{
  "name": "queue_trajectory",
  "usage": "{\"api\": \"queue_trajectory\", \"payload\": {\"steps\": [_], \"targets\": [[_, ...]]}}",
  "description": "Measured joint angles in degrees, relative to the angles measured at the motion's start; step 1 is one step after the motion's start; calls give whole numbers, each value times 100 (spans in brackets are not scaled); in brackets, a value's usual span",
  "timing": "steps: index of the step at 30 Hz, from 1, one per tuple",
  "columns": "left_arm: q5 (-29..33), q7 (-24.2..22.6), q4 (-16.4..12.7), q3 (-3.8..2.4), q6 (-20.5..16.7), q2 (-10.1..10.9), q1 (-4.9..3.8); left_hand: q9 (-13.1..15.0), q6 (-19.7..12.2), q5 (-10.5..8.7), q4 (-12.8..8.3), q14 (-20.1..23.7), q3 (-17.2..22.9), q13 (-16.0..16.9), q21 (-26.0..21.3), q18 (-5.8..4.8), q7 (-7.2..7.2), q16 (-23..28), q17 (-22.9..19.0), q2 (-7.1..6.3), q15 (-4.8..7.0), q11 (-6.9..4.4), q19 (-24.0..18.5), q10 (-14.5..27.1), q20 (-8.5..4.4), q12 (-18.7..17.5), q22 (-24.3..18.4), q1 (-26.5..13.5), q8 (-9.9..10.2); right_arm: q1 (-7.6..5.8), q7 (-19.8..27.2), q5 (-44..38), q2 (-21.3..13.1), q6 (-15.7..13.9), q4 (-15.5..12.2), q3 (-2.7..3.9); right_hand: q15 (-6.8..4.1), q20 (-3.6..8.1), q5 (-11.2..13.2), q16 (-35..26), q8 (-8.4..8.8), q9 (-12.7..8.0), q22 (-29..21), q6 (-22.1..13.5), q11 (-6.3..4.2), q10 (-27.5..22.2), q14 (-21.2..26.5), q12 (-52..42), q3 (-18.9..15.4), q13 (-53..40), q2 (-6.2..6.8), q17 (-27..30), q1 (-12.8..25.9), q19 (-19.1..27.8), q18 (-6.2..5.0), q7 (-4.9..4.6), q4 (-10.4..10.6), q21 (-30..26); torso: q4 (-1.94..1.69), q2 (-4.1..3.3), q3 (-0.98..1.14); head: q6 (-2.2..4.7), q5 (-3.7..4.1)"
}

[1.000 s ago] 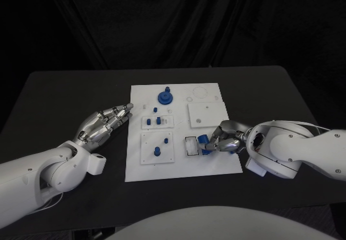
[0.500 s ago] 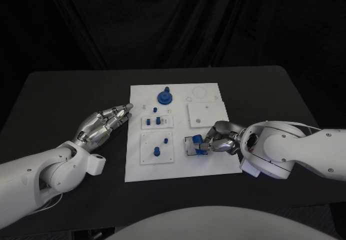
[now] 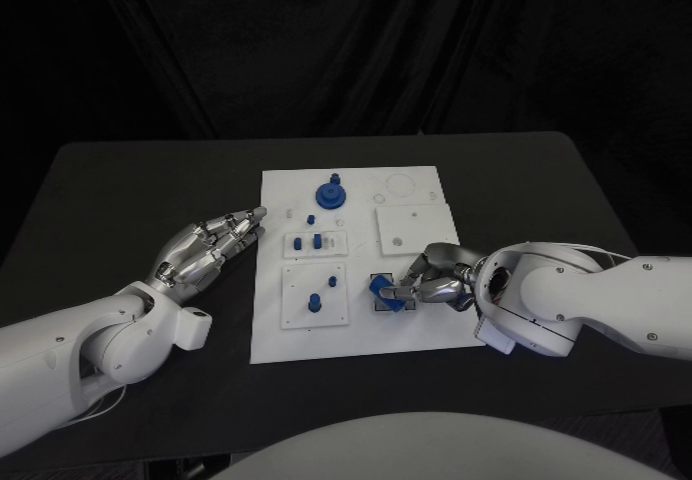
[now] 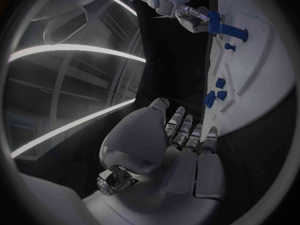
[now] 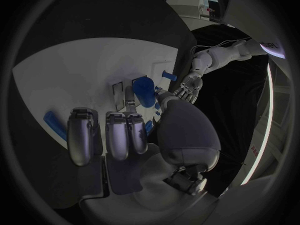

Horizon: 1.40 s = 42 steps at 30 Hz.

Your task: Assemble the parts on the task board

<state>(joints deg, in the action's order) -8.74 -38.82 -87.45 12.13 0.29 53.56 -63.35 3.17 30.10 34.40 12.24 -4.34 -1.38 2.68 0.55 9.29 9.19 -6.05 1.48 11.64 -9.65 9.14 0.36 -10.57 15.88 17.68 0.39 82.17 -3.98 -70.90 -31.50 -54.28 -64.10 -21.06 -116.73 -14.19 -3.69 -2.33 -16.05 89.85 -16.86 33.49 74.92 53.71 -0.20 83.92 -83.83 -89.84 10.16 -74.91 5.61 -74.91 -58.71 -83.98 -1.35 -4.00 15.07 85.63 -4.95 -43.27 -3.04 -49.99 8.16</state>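
Head view: at centre-right the right hand (image 3: 437,281) pinches a blue part (image 3: 384,289) over the task board (image 3: 361,340); centre-left, the left hand (image 3: 206,250) rests spread, holding nothing.

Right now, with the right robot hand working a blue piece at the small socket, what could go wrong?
The blue part looks tilted over the small socket, so it may jam or seat crooked. The right robot hand partly hides the socket from the head view, so misalignment could go unnoticed. The task board seems loose on the table; pressing might shift it.
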Motion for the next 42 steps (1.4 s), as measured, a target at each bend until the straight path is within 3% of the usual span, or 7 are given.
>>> {"api": "queue_trajectory", "payload": {"steps": [8, 11, 15, 21, 31, 37, 42], "targets": [[0, 0, 5, 0, 16, -2, 10, 0, 0, 0, 0, -8, 0, 0, 0, 0, 0, 0, 0, 0, -8, 0, 0, 0, 0, 0, 0, 0, 0, 0, -2, 21, 14, -6, 44, 0, 0, -34, 901, 0, 0, -91, 0, -79, 17, 17, 0, 0, -490, 0, -88, 0, 257, -8, 0, -63, 173, -31, 0, 0, 0, 0, -4], [0, 0, 5, 0, 21, -3, 12, 0, 0, 23, -16, -8, 16, 0, 0, 0, 0, 0, 0, 0, -8, 0, 0, 0, 0, 0, 0, 0, 0, 0, -3, 25, 16, -14, 52, 0, 0, -34, 988, 0, -30, -107, 0, -79, 21, 21, 0, 0, -542, 0, -197, 0, 366, -8, 0, -63, 185, -54, 1, 0, 0, 0, -8], [0, 0, 5, 0, 29, -3, 19, 0, 0, 23, 0, -28, 32, 0, 0, 0, 0, -34, 4, 0, -28, 0, 0, 0, 0, 0, 0, 0, 0, 0, 0, 30, 10, -52, 55, 0, 0, -34, 938, 0, -63, -127, -1, -79, 21, 21, 0, 0, -608, -2, -372, 0, 601, -8, 0, -63, 184, -54, 1, 0, 0, 0, -10], [0, -1, 3, 0, 38, 1, 33, 0, 0, 22, 0, -29, 31, 0, 0, 0, 1, -36, 5, 0, -29, 12, 0, -12, 24, 0, 0, 0, 0, 0, 19, 7, -32, -130, 54, 0, 0, -34, 257, 0, -129, -161, -1, -81, 21, 21, 0, 0, -791, -4, -459, 0, 683, -8, 0, -61, 159, -78, 3, 0, 1, 0, -19], [0, -1, 0, 0, 47, 12, 56, 0, 0, 22, -15, -29, 47, 0, 0, 0, 1, -36, 4, 0, -29, 20, 0, -19, 40, 0, 5, 0, 0, 0, 424, -427, -216, -259, -39, 0, 0, -34, 38, 0, -342, -156, -1, -144, 21, 21, 0, 0, -947, -3, -376, 0, -348, -8, 0, -47, -50, -78, 5, 1, 7, 0, -37], [0, -1, -6, 0, 49, 30, 76, 0, 1, 22, -31, -49, 63, 0, 0, 0, 1, -65, 12, 0, -49, 20, 0, -20, 40, 0, 5, 0, 0, 0, 779, -943, -327, -264, -154, -1, -22, -31, 32, 0, -981, 279, -1, -133, -23, 1, -22, 0, -1145, -3, -304, 0, -938, -5, 0, 74, -180, -40, 5, 2, 8, 0, -52], [0, -1, -8, 0, 50, 41, 86, 0, 0, 22, -15, -49, 79, 0, 0, 0, 1, -65, 12, 0, -49, 20, 0, -20, 40, 0, 5, 0, 0, 0, 909, -1366, -344, -221, -198, -1, -148, 75, 262, 0, -2150, 1325, -1, -396, -166, 14, -15, 0, -1457, -3, -280, 0, -1183, 9, -1, 233, -54, -40, 5, 4, 8, 0, -44]]}}
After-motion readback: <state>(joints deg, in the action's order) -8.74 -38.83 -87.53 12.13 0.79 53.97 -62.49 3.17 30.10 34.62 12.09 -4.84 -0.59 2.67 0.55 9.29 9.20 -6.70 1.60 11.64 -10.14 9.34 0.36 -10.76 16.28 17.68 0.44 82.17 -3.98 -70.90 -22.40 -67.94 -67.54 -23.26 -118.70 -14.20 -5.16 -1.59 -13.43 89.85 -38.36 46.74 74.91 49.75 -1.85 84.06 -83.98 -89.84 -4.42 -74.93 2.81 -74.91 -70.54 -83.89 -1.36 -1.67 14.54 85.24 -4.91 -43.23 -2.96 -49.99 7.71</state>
